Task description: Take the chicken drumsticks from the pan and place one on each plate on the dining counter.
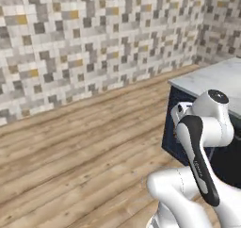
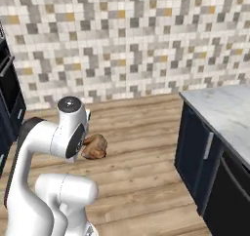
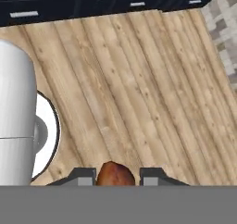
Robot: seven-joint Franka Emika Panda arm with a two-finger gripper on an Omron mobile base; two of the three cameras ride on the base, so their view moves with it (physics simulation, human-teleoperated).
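A glossy orange-brown chicken drumstick (image 3: 115,174) sits between my two dark fingertips in the hand view, with my gripper (image 3: 115,177) shut on it. From the right base view the same drumstick (image 2: 95,147) pokes out beside my folded arm, held above the wooden floor. The dining counter (image 2: 222,108), white marble on a dark navy base, stands at the right, and its corner (image 1: 221,78) shows in the left base view. The pan and the plates are out of view.
A wall of mixed grey, white and yellow tiles (image 2: 127,40) runs across the back. Wooden floor (image 1: 80,142) spreads between the wall and the counter. Dark cabinets (image 2: 10,103) stand at the left edge, and dark drawer fronts (image 3: 92,5) line the top of the hand view.
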